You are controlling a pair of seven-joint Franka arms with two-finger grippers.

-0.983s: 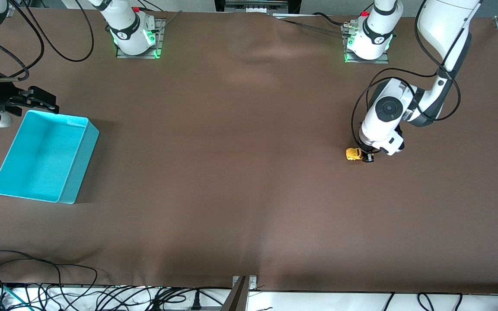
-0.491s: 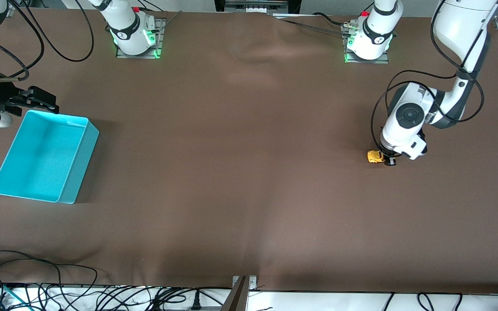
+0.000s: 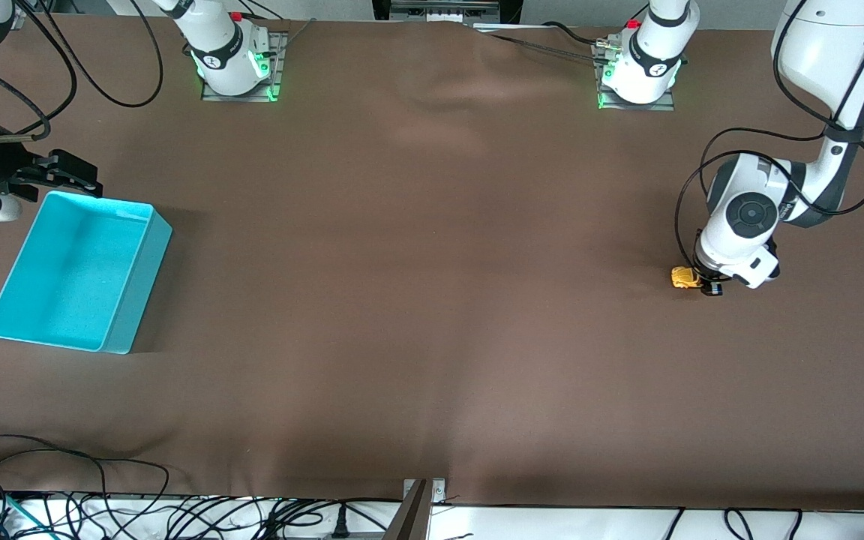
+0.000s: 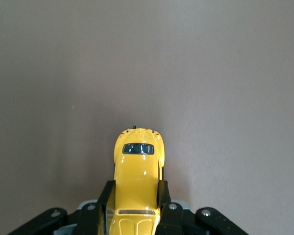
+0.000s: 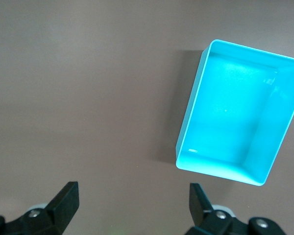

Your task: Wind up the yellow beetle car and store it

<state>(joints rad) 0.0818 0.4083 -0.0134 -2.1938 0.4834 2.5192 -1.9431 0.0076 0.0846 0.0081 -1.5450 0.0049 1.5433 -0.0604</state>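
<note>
Brown table (image 3: 432, 300), yellow beetle car (image 3: 684, 277) in clamped left claw (image 3: 702, 283).

Robotics lab, brown cloth-covered surface (image 3: 417, 300), two white arm bases bolted on metal plates (image 3: 237, 88) with green status lights along one edge, loose black cables (image 3: 102, 502) and power plugs trailing past the nearest edge

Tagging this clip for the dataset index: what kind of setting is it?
Most likely a robotics lab bench: two white arm bases bolted to a brown cloth-covered table, loose cables along its edge, and only a tiny yellow toy beetle car and an open teal plastic bin laid out.
</note>
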